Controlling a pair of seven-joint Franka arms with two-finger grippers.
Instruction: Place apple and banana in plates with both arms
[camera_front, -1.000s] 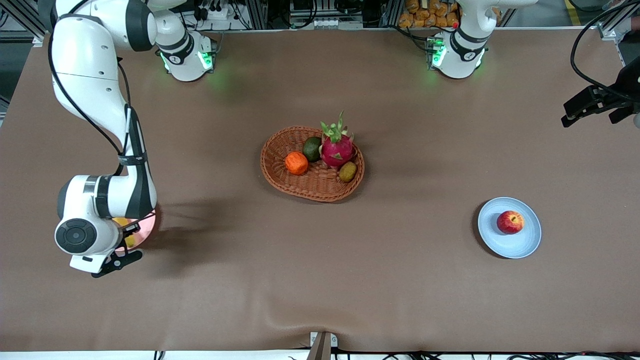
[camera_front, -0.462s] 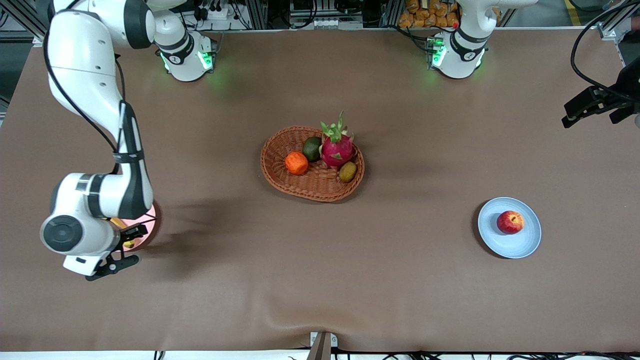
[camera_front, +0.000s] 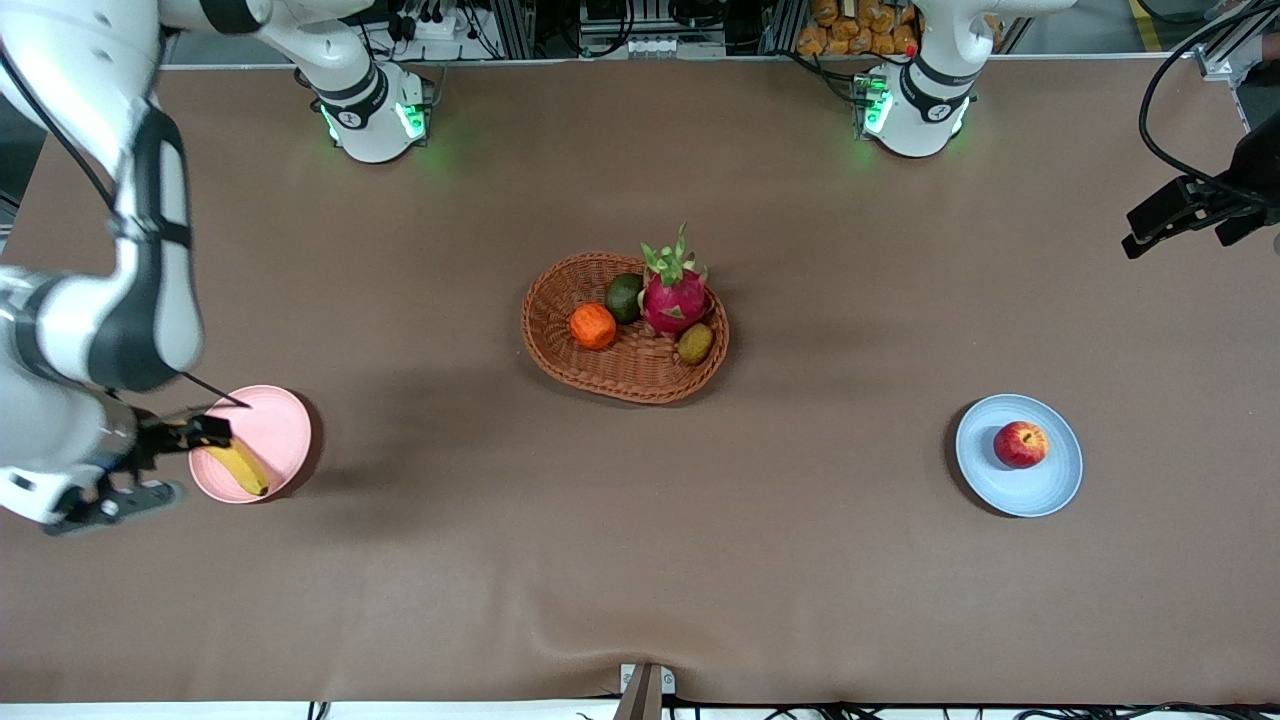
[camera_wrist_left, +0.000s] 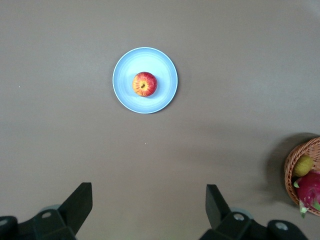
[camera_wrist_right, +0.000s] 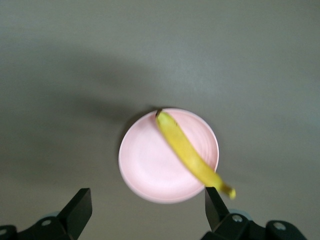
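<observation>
The banana (camera_front: 240, 467) lies on the pale pink plate (camera_front: 270, 425) near the right arm's end of the table. In the right wrist view the banana (camera_wrist_right: 187, 155) crosses the pink plate (camera_wrist_right: 145, 165) with one tip over its rim. My right gripper (camera_front: 150, 470) is open and empty, up in the air beside that plate; it also shows in the right wrist view (camera_wrist_right: 146, 210). The apple (camera_front: 1020, 444) sits on the pale blue plate (camera_front: 1050, 485). My left gripper (camera_front: 1185, 225) is open and empty, high over the table's edge at the left arm's end, and waits. The left wrist view shows the gripper (camera_wrist_left: 147, 210), the apple (camera_wrist_left: 144, 84) and the blue plate (camera_wrist_left: 164, 95).
A brown wicker basket (camera_front: 600, 378) stands at the table's middle with a pink dragon fruit (camera_front: 675, 297), an orange fruit (camera_front: 593, 326), a dark green fruit (camera_front: 624, 297) and a brownish fruit (camera_front: 696, 343). The basket's edge shows in the left wrist view (camera_wrist_left: 292, 170).
My right arm has risen and swung outward toward its end of the table, uncovering the pink plate and the banana on it. The left arm, apple and basket have not moved.
</observation>
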